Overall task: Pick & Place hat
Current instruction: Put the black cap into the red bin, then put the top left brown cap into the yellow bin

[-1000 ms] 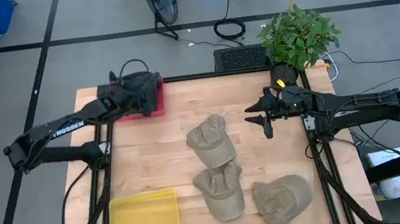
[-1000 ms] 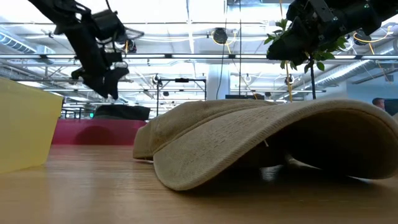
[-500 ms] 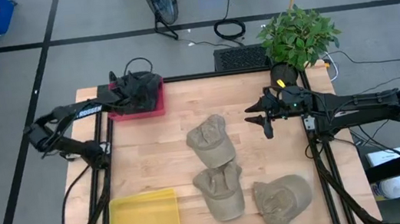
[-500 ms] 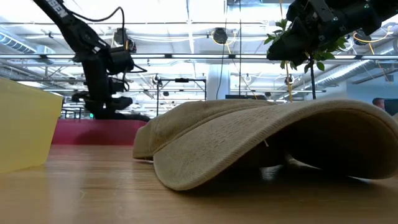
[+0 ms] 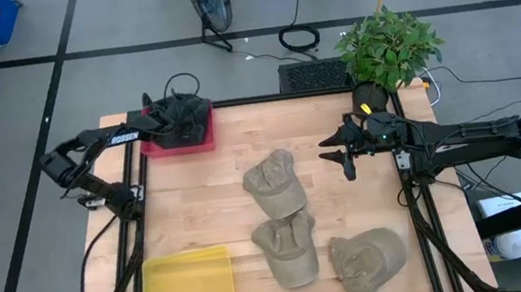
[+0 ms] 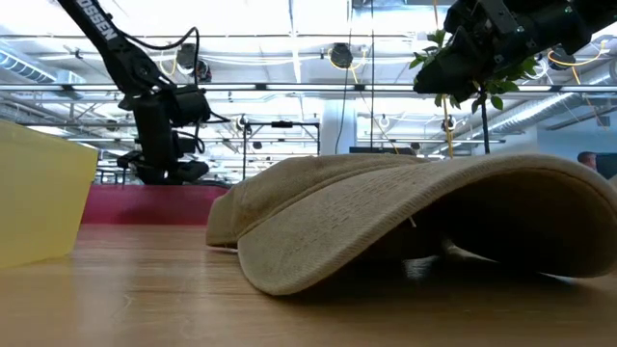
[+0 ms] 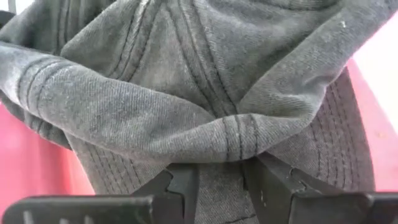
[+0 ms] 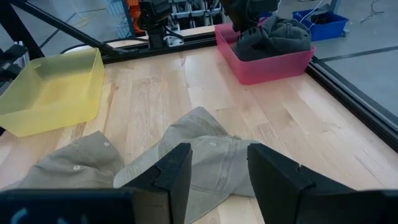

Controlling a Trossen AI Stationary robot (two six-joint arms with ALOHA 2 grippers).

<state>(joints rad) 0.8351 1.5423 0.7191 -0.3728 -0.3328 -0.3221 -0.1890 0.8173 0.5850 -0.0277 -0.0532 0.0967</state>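
Observation:
A dark grey hat (image 7: 186, 81) lies in the red bin (image 5: 177, 143) at the table's far left corner; it also shows in the right wrist view (image 8: 273, 34). My left gripper (image 5: 179, 118) is down in the bin, part open on this hat. Three tan hats lie on the table: one in the middle (image 5: 274, 185), one nearer (image 5: 287, 250), one at the near right (image 5: 368, 258). My right gripper (image 5: 344, 153) is open and empty, held above the table at the right, beyond the middle tan hat. My left gripper's two fingers stand apart against the grey hat's cloth (image 7: 219, 146). The fingers come from above, pointing down into the bin. The cloth lies in loose folds. The hat rests in the red bin below the fingers.
A yellow bin (image 5: 188, 285) stands at the near left corner. A potted plant (image 5: 387, 49) stands just past the table's far right corner. Bare wood lies between the red bin and the tan hats. In the low view a tan hat (image 6: 415, 222) fills the foreground.
My left gripper has gone down into the red bin to the grey hat, which already lay there a second ago. The left arm's elbow has moved in toward the table. My right arm has kept still.

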